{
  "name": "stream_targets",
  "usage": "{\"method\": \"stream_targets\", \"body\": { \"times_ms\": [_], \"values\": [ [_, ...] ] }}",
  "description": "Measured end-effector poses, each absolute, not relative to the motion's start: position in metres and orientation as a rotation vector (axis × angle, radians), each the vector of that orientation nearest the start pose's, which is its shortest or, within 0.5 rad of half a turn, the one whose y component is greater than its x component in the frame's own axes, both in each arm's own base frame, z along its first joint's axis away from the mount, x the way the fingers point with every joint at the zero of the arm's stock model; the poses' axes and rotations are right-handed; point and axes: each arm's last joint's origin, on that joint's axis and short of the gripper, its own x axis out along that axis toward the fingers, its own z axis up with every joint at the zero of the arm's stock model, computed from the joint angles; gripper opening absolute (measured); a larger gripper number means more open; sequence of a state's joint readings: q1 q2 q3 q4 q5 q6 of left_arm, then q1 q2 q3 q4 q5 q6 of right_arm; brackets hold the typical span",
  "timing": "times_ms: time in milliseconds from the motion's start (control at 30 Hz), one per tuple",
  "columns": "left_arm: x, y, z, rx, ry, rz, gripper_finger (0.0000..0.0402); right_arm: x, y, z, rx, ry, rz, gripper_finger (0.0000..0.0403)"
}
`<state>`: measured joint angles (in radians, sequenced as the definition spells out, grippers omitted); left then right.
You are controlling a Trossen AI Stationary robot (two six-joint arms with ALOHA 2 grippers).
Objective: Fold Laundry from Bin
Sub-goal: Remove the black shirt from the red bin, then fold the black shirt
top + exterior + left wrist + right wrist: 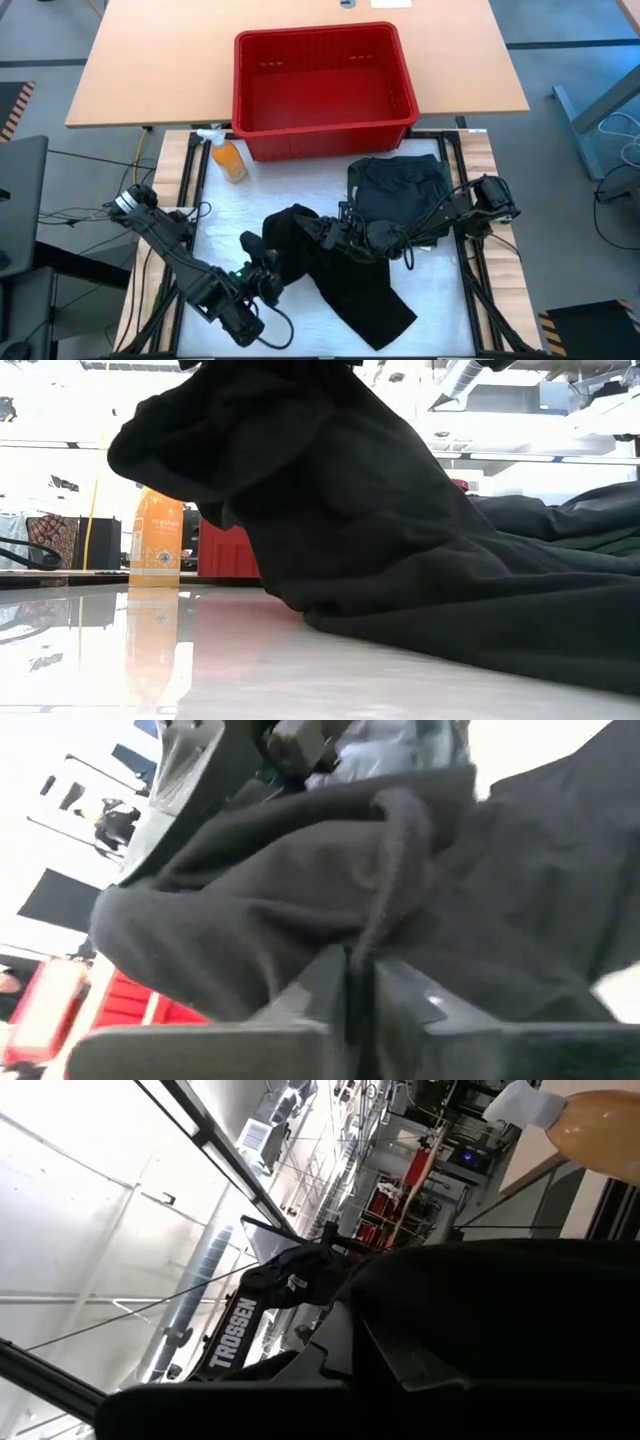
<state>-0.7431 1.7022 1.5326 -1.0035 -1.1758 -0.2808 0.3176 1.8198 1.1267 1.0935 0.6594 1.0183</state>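
Observation:
A black garment (350, 290) lies across the middle of the white table top, its left end bunched and raised; in the low view the garment (400, 540) rises from the table toward the top of the picture. My left gripper (266, 262) is shut on its left end, and my right gripper (335, 232) is shut on the raised part from the right. A second dark garment (400, 185) lies flat at the far right, under my right arm. The red bin (320, 38) stands on the wooden table beyond. My left gripper pinches a thick rolled fold of the black garment (385, 910) between its two fingers (320, 985), coming from the table's near left. The cloth is bunched above the fingers and held off the table. My right gripper is shut on the black garment's raised part (470, 1290), coming nearly level from the table's right. The cloth drapes over the fingers (400, 1365) and hides the place of contact. The garment's near end (375, 315) stays on the table.
An orange spray bottle (228, 158) stands at the far left of the white top, in front of the bin. The bin's inside (320, 95) shows bare red floor. White surface lies free at the near right (440, 300).

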Motion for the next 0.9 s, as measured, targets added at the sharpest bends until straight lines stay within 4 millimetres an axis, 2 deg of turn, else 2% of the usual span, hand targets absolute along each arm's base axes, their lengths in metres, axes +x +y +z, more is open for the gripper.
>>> {"method": "stream_targets", "body": {
  "times_ms": [67, 167, 267, 467, 600, 767, 900],
  "values": [
    [0.262, -0.213, 0.313, 0.664, 0.58, 0.459, 0.0013, 0.382, 0.104, 0.284, 1.161, -0.504, -0.139, 0.0025],
    [0.255, -0.219, 0.326, 0.601, 0.536, 0.464, 0.0003, 0.383, 0.1, 0.284, 1.096, -0.502, -0.162, 0.0033],
    [0.244, -0.222, 0.343, 0.551, 0.511, 0.471, 0.0001, 0.384, 0.098, 0.284, 0.952, -0.485, -0.201, 0.0055],
    [0.216, -0.216, 0.38, 0.422, 0.564, 0.456, 0.0, 0.382, 0.095, 0.289, 0.774, -0.385, -0.135, 0.0136],
    [0.201, -0.212, 0.399, 0.307, 0.64, 0.376, 0.0, 0.372, 0.086, 0.304, 0.64, -0.189, -0.072, 0.0199],
    [0.179, -0.195, 0.416, 0.197, 0.692, 0.291, 0.0, 0.333, 0.078, 0.314, 0.527, 0.237, -0.007, 0.0246],
    [0.158, -0.179, 0.425, 0.132, 0.669, 0.264, 0.0, 0.287, 0.098, 0.314, 0.49, 0.546, 0.035, 0.0246]
  ]
}}
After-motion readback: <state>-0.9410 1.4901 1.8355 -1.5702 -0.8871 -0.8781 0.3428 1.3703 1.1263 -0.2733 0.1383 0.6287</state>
